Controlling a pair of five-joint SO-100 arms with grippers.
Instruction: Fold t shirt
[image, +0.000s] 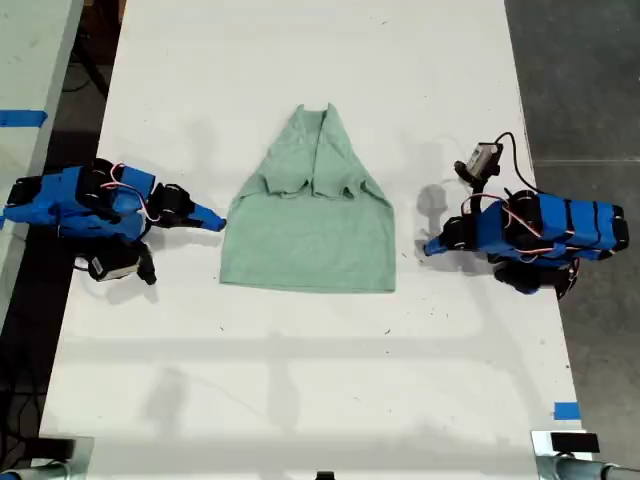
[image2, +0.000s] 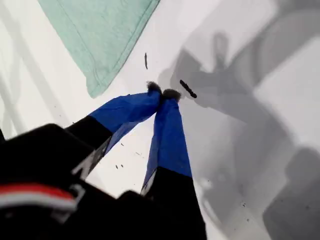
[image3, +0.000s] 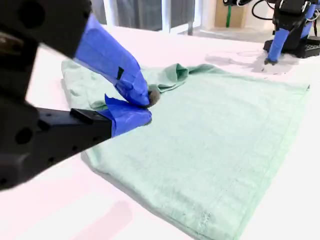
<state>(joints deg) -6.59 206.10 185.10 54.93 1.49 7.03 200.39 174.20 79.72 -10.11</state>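
Observation:
The pale mint-green t shirt (image: 310, 240) lies flat in the middle of the white table (image: 300, 380), both sleeves folded in over its chest and the hem toward the exterior view's bottom. My first gripper (image: 428, 248) is on the exterior view's right, shut, its tips (image2: 162, 92) down at the bare table a short way off the t shirt's (image2: 100, 35) hem corner. On the exterior view's left my second gripper (image: 220, 224) sits at the shirt's side edge, shut (image3: 147, 107), hovering low over the cloth (image3: 220, 145) with nothing visibly pinched.
Blue tape marks sit at the exterior view's left edge (image: 22, 117) and lower right (image: 566, 410). A cable and small camera (image: 483, 157) stick up behind the first arm. Dark floor borders the table on the exterior view's right.

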